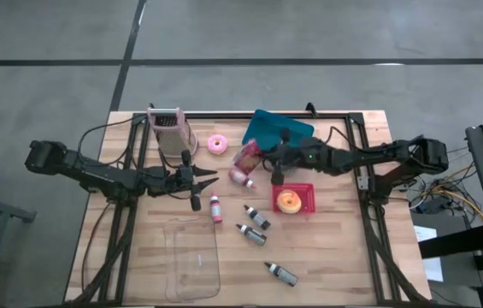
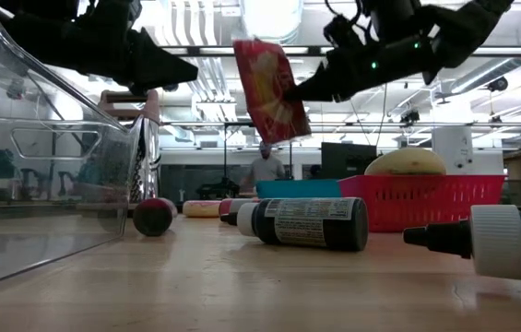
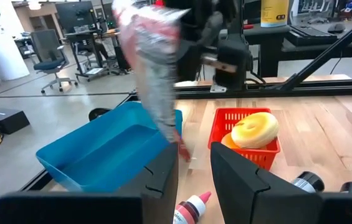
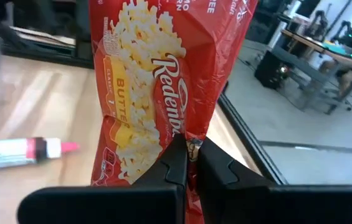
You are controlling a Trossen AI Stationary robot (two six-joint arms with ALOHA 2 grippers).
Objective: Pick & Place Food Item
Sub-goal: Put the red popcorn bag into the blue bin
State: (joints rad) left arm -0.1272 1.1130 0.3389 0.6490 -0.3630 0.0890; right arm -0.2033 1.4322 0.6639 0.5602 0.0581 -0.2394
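Note:
A red popcorn bag (image 1: pixel 245 160) hangs in the air over the table's middle, near the blue bin (image 1: pixel 277 128) at the far edge. My right gripper (image 4: pixel 191 163) is shut on it, reaching in from the table's right. The bag (image 2: pixel 269 88) is clear of the tabletop and tilted. My left gripper (image 3: pixel 194 180) waits left of the bag, pointing toward it, open with nothing between its fingers. A red basket (image 1: pixel 308 190) with a yellow donut stands just nearer than the right gripper. My right gripper pinches a crease in the bag's side (image 4: pixel 191 144), about mid-height, between its two fingers. The fingers (image 2: pixel 308 88) come nearly level from the table's right. The bag is lifted clear, upright but tilted, part of it above the fingers and part hanging below.
A pink-iced donut (image 1: pixel 217 144) and a metal grater (image 1: pixel 168 128) stand at the far left. Several small bottles (image 1: pixel 254 218) lie in the middle and near part. A clear plastic container (image 1: pixel 194 257) sits near the front edge. A person (image 2: pixel 262 166) stands far behind.

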